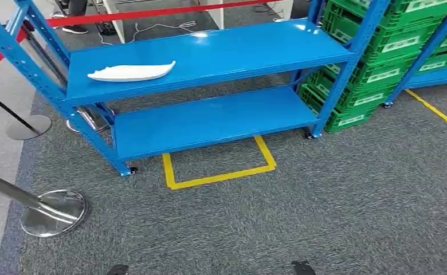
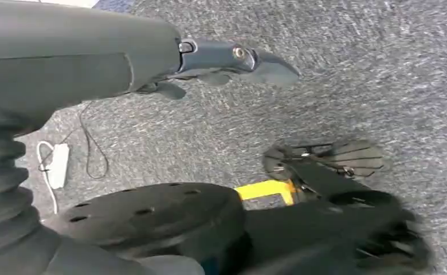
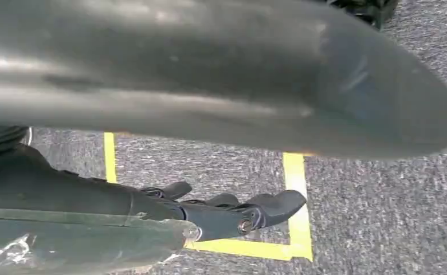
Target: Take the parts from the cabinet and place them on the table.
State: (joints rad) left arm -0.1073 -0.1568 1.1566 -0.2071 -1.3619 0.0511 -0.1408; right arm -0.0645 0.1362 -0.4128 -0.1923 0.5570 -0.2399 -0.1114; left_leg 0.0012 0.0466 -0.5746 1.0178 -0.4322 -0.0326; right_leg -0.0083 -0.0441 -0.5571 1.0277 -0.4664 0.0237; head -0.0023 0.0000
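A long white moulded part [image 1: 130, 71] lies on the left end of the upper shelf of the blue cabinet [image 1: 250, 48], ahead of me across the carpet. The lower shelf [image 1: 210, 120] carries nothing. In the left wrist view my left hand [image 2: 221, 60] hangs over the grey carpet with its dark fingers stretched out and nothing in them. My right hand [image 3: 232, 212] hangs the same way in the right wrist view, fingers straight and apart from the thick grey thumb [image 3: 210, 74], holding nothing. Both hands are far from the part.
Green crates [image 1: 393, 51] are stacked on the rack to the cabinet's right. A yellow taped square [image 1: 218, 172] marks the floor before the cabinet. Two chrome stanchion bases [image 1: 54, 213] [image 1: 28, 126] and a red barrier belt [image 1: 152, 12] stand at the left. A white power strip [image 2: 57, 165] lies on the carpet.
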